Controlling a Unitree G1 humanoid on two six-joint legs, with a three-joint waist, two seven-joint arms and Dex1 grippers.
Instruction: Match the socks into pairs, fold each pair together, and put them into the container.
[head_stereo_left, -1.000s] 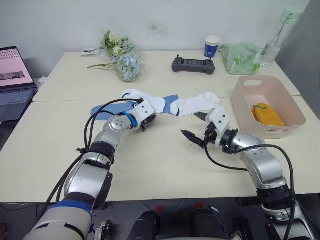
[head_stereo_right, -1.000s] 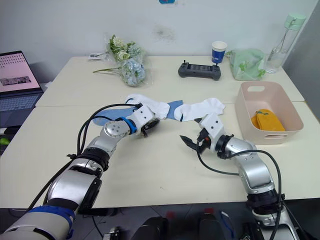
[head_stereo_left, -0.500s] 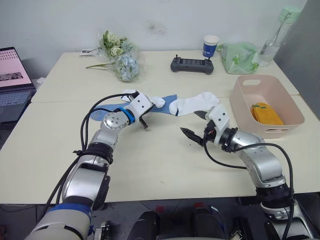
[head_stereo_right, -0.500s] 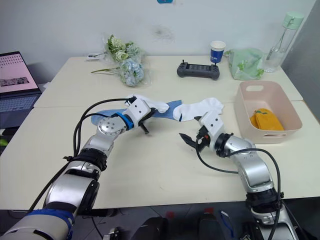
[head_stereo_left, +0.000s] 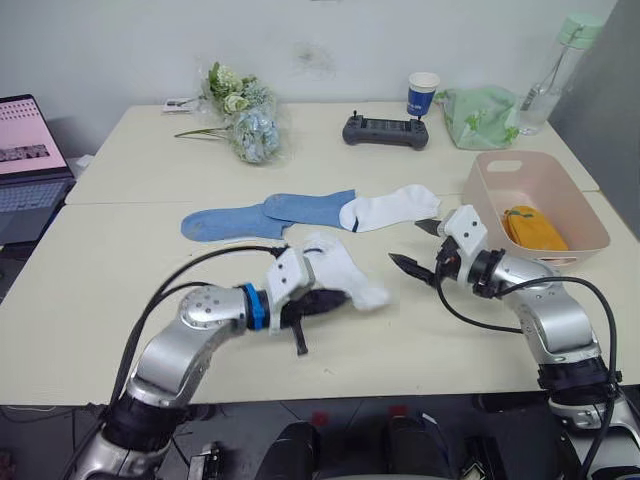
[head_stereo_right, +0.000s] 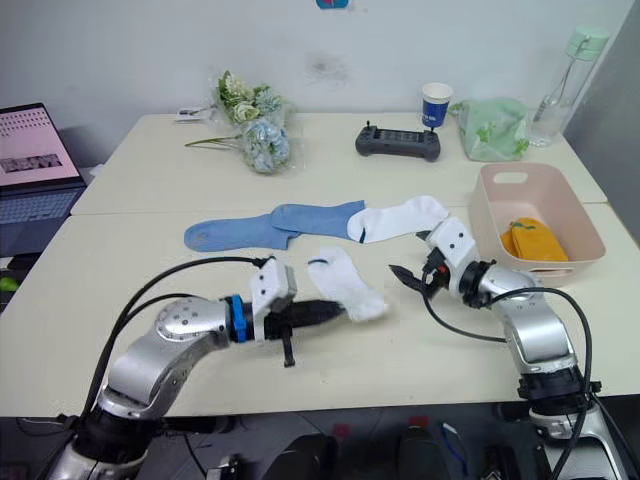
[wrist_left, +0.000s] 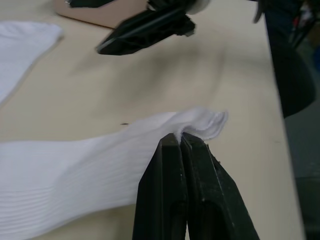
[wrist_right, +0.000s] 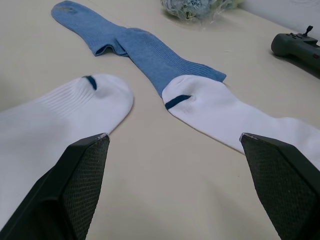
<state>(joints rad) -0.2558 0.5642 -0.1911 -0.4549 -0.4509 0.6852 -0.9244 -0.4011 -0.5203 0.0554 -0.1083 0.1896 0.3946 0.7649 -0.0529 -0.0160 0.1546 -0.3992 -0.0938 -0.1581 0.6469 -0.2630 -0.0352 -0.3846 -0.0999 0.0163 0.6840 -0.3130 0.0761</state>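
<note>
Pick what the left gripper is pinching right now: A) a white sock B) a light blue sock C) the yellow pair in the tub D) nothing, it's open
A: in the left wrist view the left gripper is shut on the edge of a white sock, which lies on the table apart from the blue socks.

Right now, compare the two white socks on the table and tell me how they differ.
The near white sock is pinched at one end by the left gripper, whose fingers are shut on it; the far white sock lies free, with no gripper on it. The near one lies apart from the blue socks; the far one overlaps the end of one of them. The open right gripper hovers between the two. Both are white with a dark blue mark.
</note>
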